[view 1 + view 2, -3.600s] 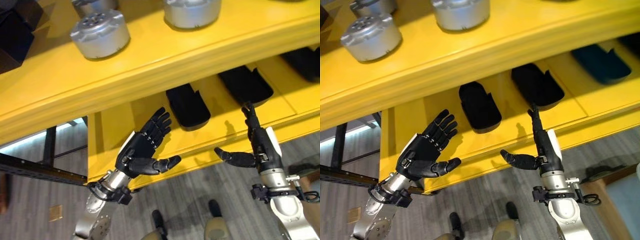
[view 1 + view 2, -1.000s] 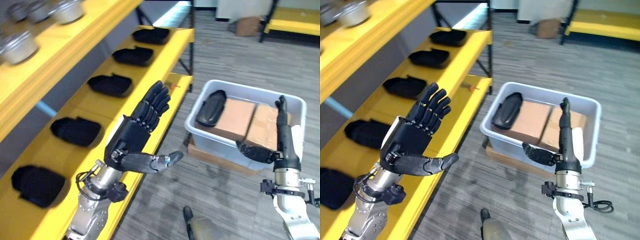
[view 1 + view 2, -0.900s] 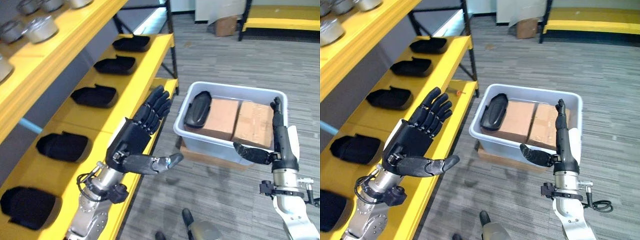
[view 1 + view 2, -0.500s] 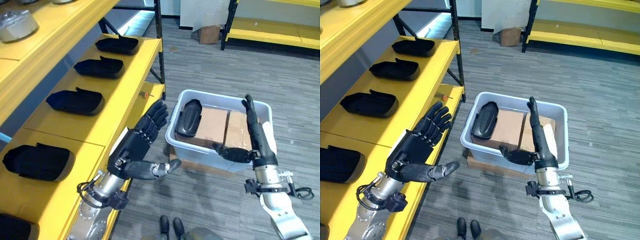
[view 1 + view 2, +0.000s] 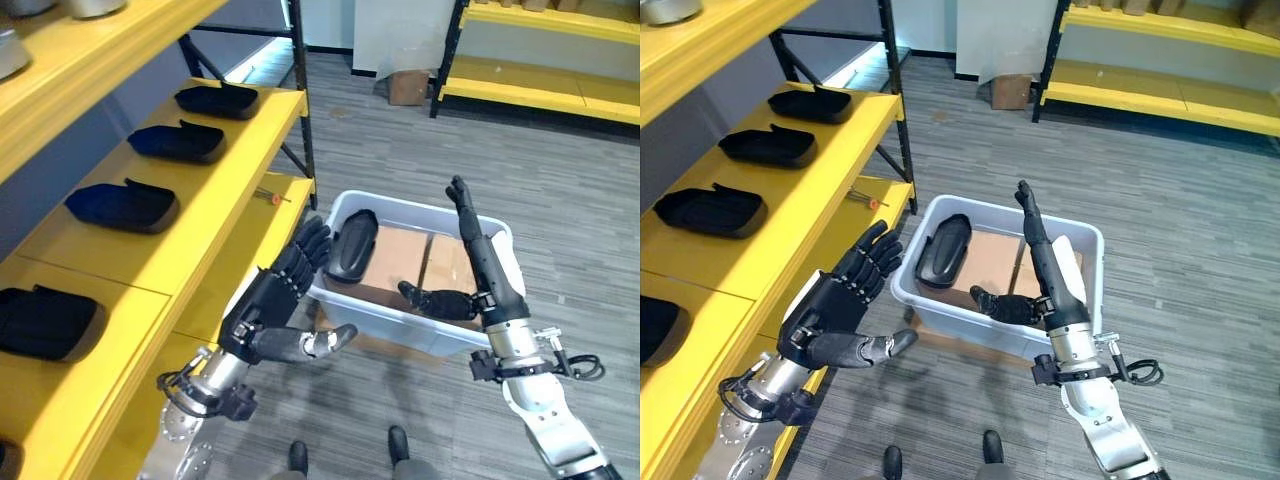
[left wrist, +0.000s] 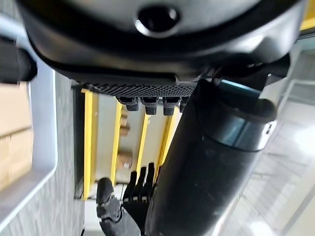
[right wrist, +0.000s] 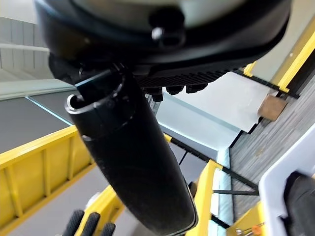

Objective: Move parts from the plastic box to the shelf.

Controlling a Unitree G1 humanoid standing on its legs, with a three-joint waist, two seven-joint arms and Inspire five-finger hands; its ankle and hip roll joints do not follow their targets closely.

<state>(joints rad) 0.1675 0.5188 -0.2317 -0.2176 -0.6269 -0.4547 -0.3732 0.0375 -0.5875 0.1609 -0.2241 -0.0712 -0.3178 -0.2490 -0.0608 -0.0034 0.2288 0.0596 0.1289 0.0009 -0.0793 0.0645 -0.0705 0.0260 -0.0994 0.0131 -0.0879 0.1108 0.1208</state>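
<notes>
Lining the yellow metal shelf (image 5: 215, 190) along the left are black moulded plastic parts (image 5: 122, 204), each a shallow elongated shell lying flat and spaced well apart from the next. Judging by those, the part to be moved is rigid, light and smooth-skinned, likely to slide in a loose grip but not fragile.

The left hand (image 5: 270, 310) hovers between the shelf edge and the box, fingers straight and spread with the thumb out to the side, holding nothing.

Just past it sits the pale grey plastic box (image 5: 395, 317) on the striped grey floor (image 5: 600, 260), resting on a flat brown cardboard sheet (image 5: 385, 345). One black oval part (image 5: 351, 245) leans at the box's left end, propped against two brown cardboard cartons (image 5: 400, 262) that take up the rest of the inside. A sound hold would probably be across its narrow width near the middle, thumb on one long edge and fingers on the other, since the rounded ends offer little purchase. The box wall beside it and the carton under it leave little room for fingers on the lower edge, so the raised upper edge looks easier to reach.

The right hand (image 5: 1040, 270) is held above the box's right half, fingers straight and pointing away, thumb angled inward, empty.

Farther right and beyond stands a second yellow shelving unit (image 5: 545, 55), with a small cardboard box (image 5: 405, 87) on the floor near it.
</notes>
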